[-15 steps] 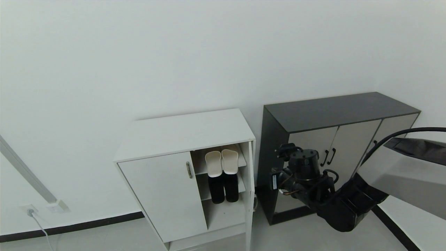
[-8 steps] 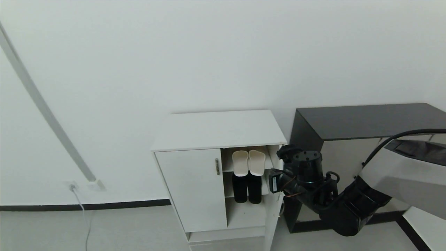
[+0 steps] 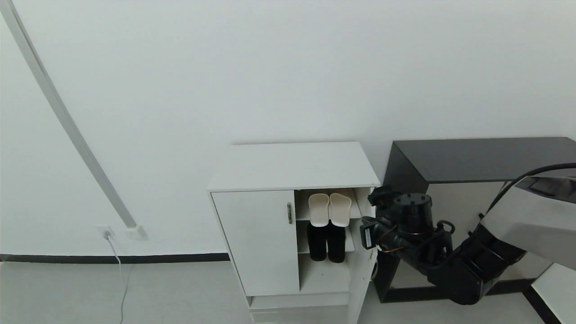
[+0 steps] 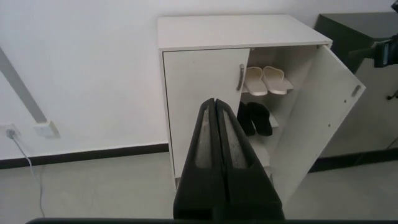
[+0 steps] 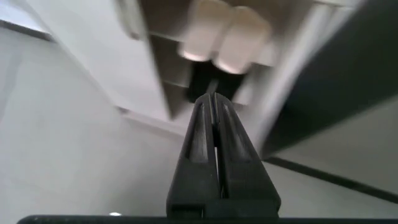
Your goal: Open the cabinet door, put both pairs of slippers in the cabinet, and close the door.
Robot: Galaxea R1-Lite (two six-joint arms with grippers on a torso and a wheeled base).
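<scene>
Room: grey floor [image 3: 135,292], plain white wall [image 3: 270,67] with black skirting [image 3: 112,258]. A grey cable duct [image 3: 67,121] runs slantwise down the wall to a socket [image 3: 106,233] with a lead plugged in.

White cabinet [image 3: 292,166] stands against the wall, a dark cabinet [image 3: 477,157] just beside it on the right.

White cabinet has 2 doors: left door [image 3: 256,243] closed, right door [image 4: 317,118] swung open.

Slippers: 2 pairs, both in the open half. White slippers [image 3: 329,209] are on the upper shelf, black slippers [image 3: 327,243] on the shelf directly below. Each pair lies side by side, ends hanging over the shelf front.

Right tool [image 5: 215,99]: fingers nearly together with a thin slit between, holding nothing. It's up by the open door and aimed into the shelves, slippers just ahead of its tips.

Left tool [image 4: 215,102]: fingers pressed together, empty, well back from the cabinet front and facing it.
</scene>
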